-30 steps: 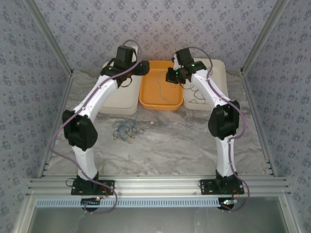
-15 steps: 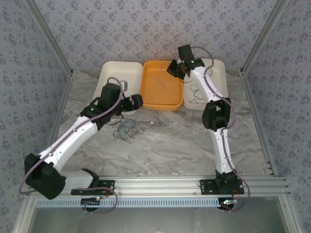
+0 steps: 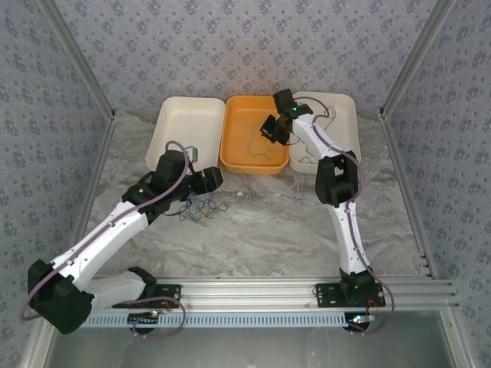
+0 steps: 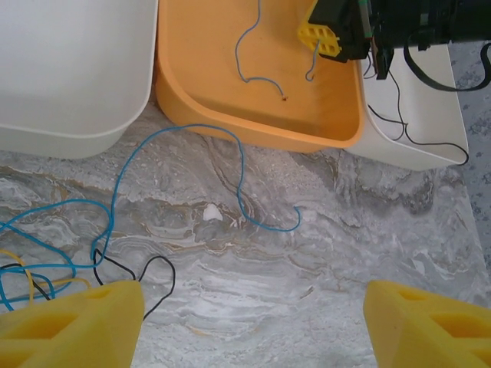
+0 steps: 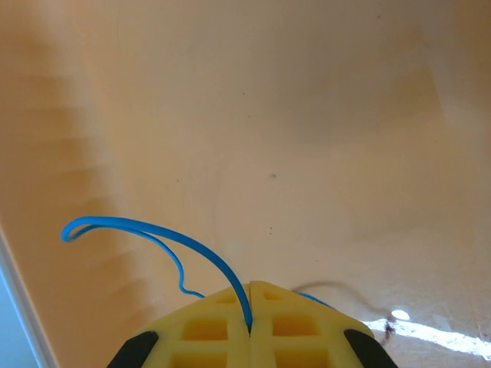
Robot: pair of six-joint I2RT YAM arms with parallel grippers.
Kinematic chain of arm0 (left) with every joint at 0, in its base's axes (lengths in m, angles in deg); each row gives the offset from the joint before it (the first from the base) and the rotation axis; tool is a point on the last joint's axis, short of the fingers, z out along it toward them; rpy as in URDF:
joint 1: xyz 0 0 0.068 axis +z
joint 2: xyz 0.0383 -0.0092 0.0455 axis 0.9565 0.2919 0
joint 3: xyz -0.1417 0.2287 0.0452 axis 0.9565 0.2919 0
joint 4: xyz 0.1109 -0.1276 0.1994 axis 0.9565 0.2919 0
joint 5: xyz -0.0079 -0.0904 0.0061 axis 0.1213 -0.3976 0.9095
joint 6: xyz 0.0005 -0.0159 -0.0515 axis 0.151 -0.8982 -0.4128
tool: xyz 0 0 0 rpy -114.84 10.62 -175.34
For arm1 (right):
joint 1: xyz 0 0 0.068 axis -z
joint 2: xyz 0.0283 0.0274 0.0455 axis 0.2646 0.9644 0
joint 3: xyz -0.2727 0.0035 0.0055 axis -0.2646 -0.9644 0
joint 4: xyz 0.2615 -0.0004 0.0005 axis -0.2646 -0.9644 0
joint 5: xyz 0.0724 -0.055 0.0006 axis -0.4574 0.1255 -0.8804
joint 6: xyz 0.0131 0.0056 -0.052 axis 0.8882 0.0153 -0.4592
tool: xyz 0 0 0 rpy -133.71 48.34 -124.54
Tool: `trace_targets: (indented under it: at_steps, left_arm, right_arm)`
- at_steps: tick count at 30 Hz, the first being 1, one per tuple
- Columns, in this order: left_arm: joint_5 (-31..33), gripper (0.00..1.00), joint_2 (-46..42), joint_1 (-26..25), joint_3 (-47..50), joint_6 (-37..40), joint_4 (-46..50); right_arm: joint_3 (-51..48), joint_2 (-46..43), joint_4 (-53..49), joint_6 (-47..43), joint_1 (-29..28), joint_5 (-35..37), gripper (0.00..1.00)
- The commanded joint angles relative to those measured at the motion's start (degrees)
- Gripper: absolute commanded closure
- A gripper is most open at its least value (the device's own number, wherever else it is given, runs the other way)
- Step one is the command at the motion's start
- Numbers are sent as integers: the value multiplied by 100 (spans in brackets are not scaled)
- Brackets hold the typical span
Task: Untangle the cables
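Marble worktop (image 3: 268, 230) is carrying the knotted cables (image 3: 201, 207) left of its middle, our left gripper (image 4: 253, 305) is hovering spread apart by them, and we are clamping a blue cable (image 5: 153, 230) in our right gripper (image 5: 251, 288) over the orange tray (image 3: 249, 167), where it may be snagging at release.

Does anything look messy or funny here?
Yes. A knot of blue, yellow and black cables lies loose on the marble table, and one blue strand straggles toward the orange tray. The right gripper pinches another blue cable over that tray. Nothing looks broken.
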Motion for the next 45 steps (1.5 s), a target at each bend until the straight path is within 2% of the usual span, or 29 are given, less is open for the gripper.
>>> trace_targets:
  at_steps: [1,3,6,8,13,17,20,23,27,31,34,38,41,45]
  left_arm:
    - [35,25,-164,-66,65,-65,92]
    - [63,25,-225,-82,82,-71,137]
    - [103,25,-304,-97,121,-77,220]
    - [111,25,-358,-100,163,-82,263]
    - [219,26,-482,-100,331,-237,333]
    - [348,29,-444,-103,430,-422,504]
    - [574,32,-513,-100,578,-641,652]
    - [764,34,-588,-79,776,-845,733]
    - [763,36,-623,-18,1003,-1078,727]
    - [780,39,-732,79,1282,-1251,714]
    - [842,41,-867,168,1495,-1351,735]
    - [862,39,-1001,247,1718,-1414,692]
    - [731,36,-897,251,1875,-1429,404]
    - [592,35,-511,248,1915,-1427,97]
  right_arm:
    - [288,-119,-132,51,74,113,93]
    - [457,-95,-31,-43,117,131,88]
    - [828,3,-43,-249,152,119,68]
    - [1092,28,-167,-377,155,148,61]
    - [1098,-384,-162,-758,65,298,56]
    - [759,-936,-161,-1051,-70,522,58]
    - [-283,-1814,279,-1199,-286,848,60]
    - [-1845,-2902,1009,-1198,-581,1132,60]
    - [-3882,-4372,1966,-1195,-1065,1468,60]
    - [-5546,-5449,2521,-1099,-1686,1759,60]
    - [-6341,-5789,2446,-1129,-2183,2318,60]
    - [-7054,-5735,2078,-817,-2220,2599,60]
    - [-7472,-5524,2300,-397,-2049,2261,59]
    - [-7610,-5023,2873,-73,-2097,2102,56]
